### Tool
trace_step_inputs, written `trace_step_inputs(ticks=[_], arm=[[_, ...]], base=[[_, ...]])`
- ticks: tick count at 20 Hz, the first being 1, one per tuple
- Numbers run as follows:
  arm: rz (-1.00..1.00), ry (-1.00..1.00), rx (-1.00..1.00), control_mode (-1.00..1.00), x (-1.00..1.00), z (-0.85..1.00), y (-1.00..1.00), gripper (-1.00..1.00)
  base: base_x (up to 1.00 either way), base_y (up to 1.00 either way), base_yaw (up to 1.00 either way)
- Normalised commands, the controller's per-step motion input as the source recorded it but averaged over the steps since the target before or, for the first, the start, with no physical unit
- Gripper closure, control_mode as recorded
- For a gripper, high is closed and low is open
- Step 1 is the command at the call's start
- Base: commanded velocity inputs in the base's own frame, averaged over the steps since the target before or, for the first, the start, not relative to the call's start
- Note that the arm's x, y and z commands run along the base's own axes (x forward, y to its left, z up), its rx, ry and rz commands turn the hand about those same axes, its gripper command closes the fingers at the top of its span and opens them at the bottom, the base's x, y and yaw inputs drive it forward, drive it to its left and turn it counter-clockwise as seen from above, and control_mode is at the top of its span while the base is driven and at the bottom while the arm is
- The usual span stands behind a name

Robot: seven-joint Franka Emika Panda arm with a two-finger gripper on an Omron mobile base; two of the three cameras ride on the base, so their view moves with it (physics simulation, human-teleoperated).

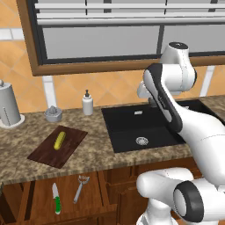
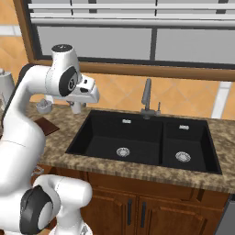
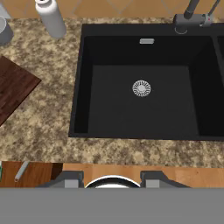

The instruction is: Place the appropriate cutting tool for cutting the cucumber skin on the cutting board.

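Left base view: the peeler [image 1: 81, 187] lies in an open drawer [image 1: 39, 197] below the counter [image 1: 92, 149], just beside a green-handled knife [image 1: 56, 200].
Board: the cutting board [image 1: 58, 146] sits on the counter left of the sink [image 1: 140, 127], with the cucumber [image 1: 59, 140] on it.
Arm: the gripper [image 3: 112, 178] hangs above the sink, well apart from the drawer.
Fingers: tips apart, nothing between them.
Progress: by my reckoning nothing is done yet; reaching the peeler, grasping it, lifting and setting it on the board all remain.

Silvery peeler [image 1: 80, 187] in drawer, cucumber [image 1: 59, 140] on cutting board [image 1: 44, 154]
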Motion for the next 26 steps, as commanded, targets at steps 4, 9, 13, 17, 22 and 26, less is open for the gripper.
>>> trace_step_inputs(ticks=[4,9,13,17,22,26], arm=[[0.0,-0.04,0.0,-1.0,-0.44,-0.07,0.14,-1.0],[0.09,0.07,-0.01,-1.0,-0.82,-0.35,0.81,-1.0],[0.05,0.2,-0.04,-1.0,-0.56,-0.53,1.0,-1.0],[0.04,0.09,-0.02,-1.0,-0.57,-0.65,1.0,-1.0],[0.02,0.09,0.0,-1.0,-0.18,-0.7,0.96,-1.0],[0.04,0.04,0.0,-1.0,-0.08,-0.76,0.87,-1.0]], base=[[0.0,0.0,0.0],[0.0,0.0,0.0],[0.0,0.0,0.0],[0.0,0.0,0.0],[0.0,0.0,0.0],[0.0,0.0,0.0]])
